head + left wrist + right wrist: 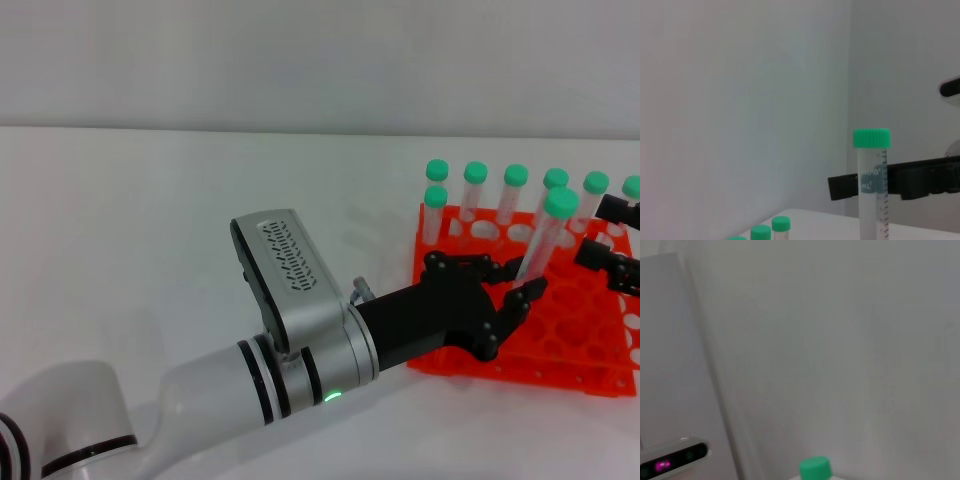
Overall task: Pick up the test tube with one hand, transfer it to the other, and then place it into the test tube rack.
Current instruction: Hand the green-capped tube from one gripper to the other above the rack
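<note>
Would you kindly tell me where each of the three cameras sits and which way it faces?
Head view: on the robot's head, facing forward and down at the orange rack; shows the left arm, its left tool gripping the test tube, and the right tool at the right edge.
Left wrist view: on the left wrist, facing the wall; shows the tube and a black tool part behind.
Right wrist view: on the right wrist, facing the wall; shows a green cap and part of a camera unit.
Shared: head and left wrist both show the held tube.

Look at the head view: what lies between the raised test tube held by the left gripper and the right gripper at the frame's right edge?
In the head view, only orange test tube rack and capped tubes behind lie between the test tube in the left gripper and the right gripper.
</note>
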Controlling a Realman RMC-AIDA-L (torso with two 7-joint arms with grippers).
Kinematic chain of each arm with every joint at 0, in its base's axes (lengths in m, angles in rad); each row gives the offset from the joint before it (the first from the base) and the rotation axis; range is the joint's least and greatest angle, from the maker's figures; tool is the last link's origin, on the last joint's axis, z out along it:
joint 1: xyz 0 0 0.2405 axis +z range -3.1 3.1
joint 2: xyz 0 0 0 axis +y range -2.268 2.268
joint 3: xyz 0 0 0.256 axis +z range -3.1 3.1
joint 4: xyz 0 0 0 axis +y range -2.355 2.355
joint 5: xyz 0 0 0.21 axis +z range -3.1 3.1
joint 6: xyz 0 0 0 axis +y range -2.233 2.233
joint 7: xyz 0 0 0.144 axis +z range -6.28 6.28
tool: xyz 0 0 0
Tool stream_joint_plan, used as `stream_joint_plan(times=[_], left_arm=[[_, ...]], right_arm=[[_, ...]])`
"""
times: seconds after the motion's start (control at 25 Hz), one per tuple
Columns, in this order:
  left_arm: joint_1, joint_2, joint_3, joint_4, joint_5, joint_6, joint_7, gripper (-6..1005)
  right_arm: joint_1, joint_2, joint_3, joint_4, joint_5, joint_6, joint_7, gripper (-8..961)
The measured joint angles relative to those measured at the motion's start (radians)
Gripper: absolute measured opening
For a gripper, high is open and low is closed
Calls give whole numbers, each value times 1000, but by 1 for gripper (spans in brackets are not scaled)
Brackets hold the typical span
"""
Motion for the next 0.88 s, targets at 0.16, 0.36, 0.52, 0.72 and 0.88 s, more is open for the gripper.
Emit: stream_joint_plan(times=[0.16,0.36,0.52,0.72,0.88], left_arm=[[-3,-1,0,-2,-2,-2,1,196],[-10,-2,0,-1,-4,-9,1,196],[-18,-4,0,2,-7,-31,2,197],[-19,-6,-8,5,-6,-34,2,197],[-18,-6,-12,5,-4,-35,3,198]], right_arm=[[2,-1,-5,-1,0,25,2,830],[19,21,-5,-2,5,36,2,819],[38,40,-5,-2,5,36,-4,810],[55,45,-5,-4,0,31,-6,799],[57,45,-11,-10,-1,30,-8,657]])
